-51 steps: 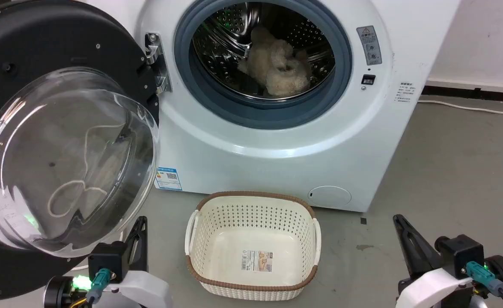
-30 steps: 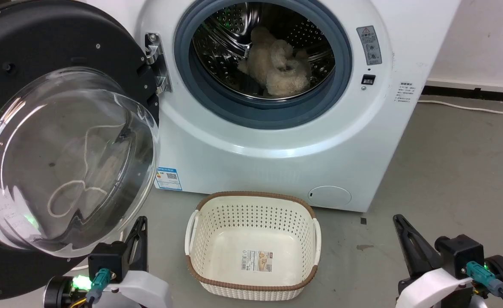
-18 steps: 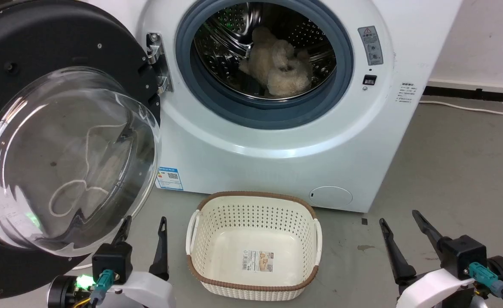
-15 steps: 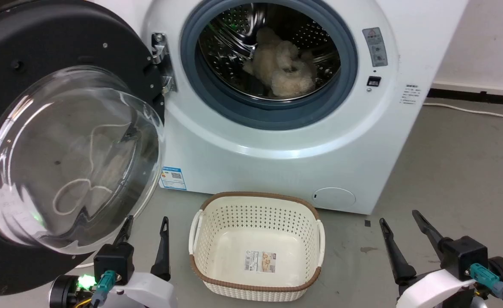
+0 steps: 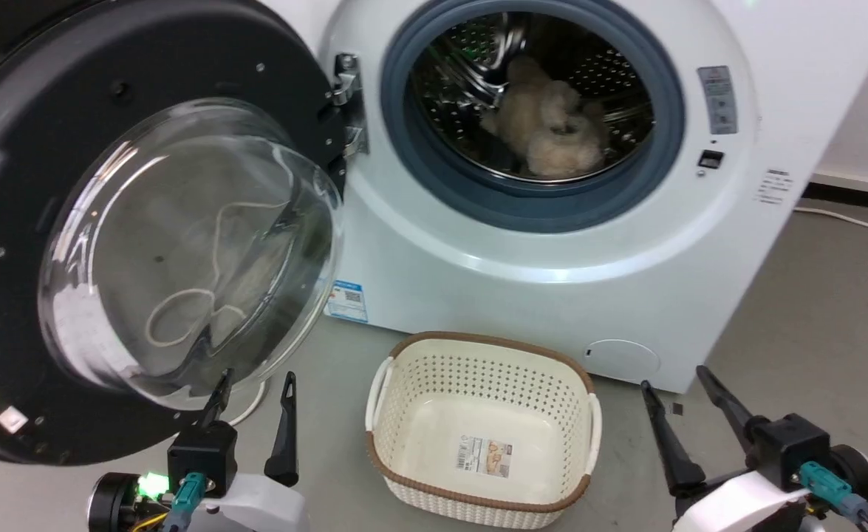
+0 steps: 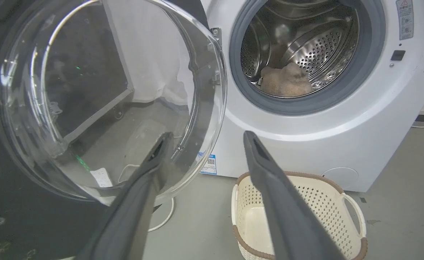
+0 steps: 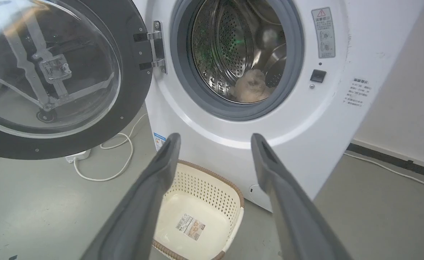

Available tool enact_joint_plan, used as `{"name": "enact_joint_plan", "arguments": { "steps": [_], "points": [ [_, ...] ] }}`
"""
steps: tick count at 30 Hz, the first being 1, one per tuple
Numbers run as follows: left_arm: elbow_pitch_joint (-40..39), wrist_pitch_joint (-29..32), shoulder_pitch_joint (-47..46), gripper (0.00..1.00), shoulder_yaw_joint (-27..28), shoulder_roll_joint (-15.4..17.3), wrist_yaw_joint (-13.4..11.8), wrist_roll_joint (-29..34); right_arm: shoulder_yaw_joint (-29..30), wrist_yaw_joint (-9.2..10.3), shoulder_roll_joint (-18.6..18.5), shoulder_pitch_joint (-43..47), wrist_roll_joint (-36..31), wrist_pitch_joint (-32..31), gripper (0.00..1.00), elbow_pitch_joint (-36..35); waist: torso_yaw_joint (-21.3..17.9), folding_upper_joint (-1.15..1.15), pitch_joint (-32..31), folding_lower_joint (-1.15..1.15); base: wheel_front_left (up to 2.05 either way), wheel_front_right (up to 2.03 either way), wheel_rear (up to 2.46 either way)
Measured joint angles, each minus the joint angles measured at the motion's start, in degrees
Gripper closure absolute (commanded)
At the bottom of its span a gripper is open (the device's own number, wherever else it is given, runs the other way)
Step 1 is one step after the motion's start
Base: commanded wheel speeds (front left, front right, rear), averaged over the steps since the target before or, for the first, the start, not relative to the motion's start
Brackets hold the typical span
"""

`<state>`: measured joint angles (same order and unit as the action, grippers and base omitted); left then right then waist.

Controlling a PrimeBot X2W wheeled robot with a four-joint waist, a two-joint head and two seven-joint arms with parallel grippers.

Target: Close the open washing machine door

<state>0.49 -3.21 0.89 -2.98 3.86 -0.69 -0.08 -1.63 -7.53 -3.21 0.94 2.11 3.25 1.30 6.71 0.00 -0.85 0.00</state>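
Note:
The washing machine door (image 5: 145,251) stands swung wide open at the left, its black rim around a bulging clear glass bowl (image 6: 103,97); it hangs on a metal hinge (image 5: 346,103). The white washing machine (image 5: 552,244) shows its grey gasket and steel drum with a beige fluffy item (image 5: 552,129) inside. My left gripper (image 5: 255,383) is open, low at the left, just below the door's glass, apart from it. My right gripper (image 5: 674,378) is open at the lower right, over bare floor. Both hold nothing.
A cream perforated laundry basket (image 5: 482,428) sits empty on the grey floor in front of the machine, between my grippers. A white cable (image 7: 119,151) and a power strip lie on the floor under the door. A wall and skirting stand at the right.
Both grippers have opened from shut. The camera has shifted, so the machine and door now sit further right in view.

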Motion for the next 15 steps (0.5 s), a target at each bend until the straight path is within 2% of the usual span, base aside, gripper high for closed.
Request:
{"name": "enact_joint_plan", "arguments": {
  "steps": [15],
  "points": [
    [-2.0, -2.0, 1.6, 0.00, -1.1, 0.7, -2.4, 0.0, -5.2, 0.00, -1.3, -1.8, 2.5, 2.0, 0.00, 2.9, 4.5, 0.00, 0.6, 0.00, 0.00, 0.00, 0.00]
  ]
}}
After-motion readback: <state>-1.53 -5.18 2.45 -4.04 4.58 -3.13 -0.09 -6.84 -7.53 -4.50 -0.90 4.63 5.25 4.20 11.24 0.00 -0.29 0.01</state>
